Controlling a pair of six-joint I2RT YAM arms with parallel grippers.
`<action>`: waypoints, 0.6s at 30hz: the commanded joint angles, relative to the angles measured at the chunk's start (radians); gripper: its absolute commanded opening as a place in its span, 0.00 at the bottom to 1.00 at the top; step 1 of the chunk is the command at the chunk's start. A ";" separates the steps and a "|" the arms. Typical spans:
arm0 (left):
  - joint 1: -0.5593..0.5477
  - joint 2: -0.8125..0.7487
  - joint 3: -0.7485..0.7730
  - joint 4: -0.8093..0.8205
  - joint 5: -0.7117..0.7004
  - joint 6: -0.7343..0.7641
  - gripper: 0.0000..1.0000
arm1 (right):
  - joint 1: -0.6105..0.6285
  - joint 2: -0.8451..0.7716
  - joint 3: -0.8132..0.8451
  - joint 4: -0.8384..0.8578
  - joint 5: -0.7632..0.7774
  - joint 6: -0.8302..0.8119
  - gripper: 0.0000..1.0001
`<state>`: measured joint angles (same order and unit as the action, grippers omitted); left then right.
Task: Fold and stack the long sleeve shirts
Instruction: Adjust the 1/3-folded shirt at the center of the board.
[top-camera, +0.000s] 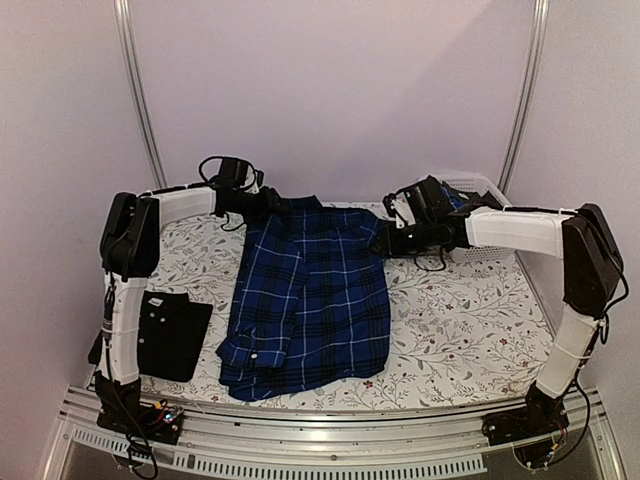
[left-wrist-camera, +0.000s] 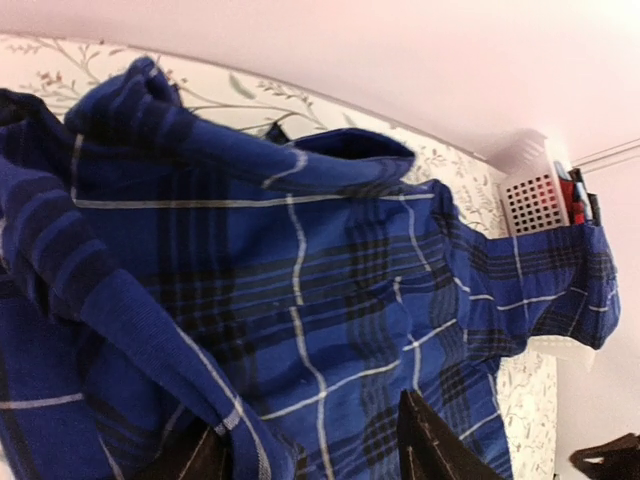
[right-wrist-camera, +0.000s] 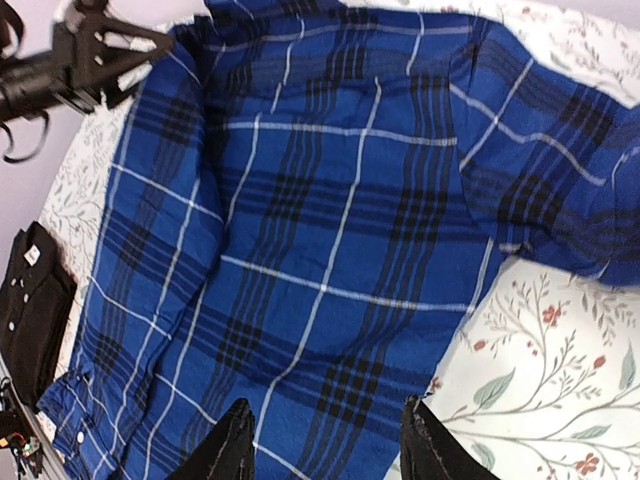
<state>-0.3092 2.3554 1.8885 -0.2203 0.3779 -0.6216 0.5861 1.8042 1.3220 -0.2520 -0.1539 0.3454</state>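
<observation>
The blue plaid long sleeve shirt (top-camera: 310, 295) lies spread on the flowered table, collar end at the far side, a cuffed sleeve folded across its near-left corner. The black shirt (top-camera: 172, 335) lies folded at the near left and shows again in the right wrist view (right-wrist-camera: 35, 305). My left gripper (top-camera: 272, 205) is at the plaid shirt's far-left corner; its jaws stand apart over rumpled plaid cloth (left-wrist-camera: 300, 260), and a fold drapes over one finger (left-wrist-camera: 190, 462). My right gripper (top-camera: 383, 240) hovers open at the far-right edge of the plaid cloth (right-wrist-camera: 330, 250), holding nothing.
A white lattice basket (top-camera: 470, 185) stands at the far right corner behind the right arm, with one plaid sleeve reaching toward the basket (left-wrist-camera: 535, 200). Bare flowered tablecloth (top-camera: 460, 320) lies right of the shirt. Walls close in the table on three sides.
</observation>
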 joint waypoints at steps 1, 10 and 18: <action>-0.042 -0.129 -0.087 0.005 -0.059 0.012 0.54 | 0.048 -0.026 -0.040 -0.011 -0.039 0.010 0.49; 0.002 -0.104 -0.177 0.007 -0.104 -0.004 0.51 | 0.147 0.034 -0.080 -0.036 -0.059 0.007 0.48; 0.058 -0.006 -0.106 -0.018 -0.106 0.060 0.52 | 0.184 0.002 -0.236 -0.012 -0.086 0.048 0.47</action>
<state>-0.2764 2.2868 1.7218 -0.2081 0.2752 -0.6125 0.7544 1.8130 1.1397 -0.2699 -0.2214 0.3672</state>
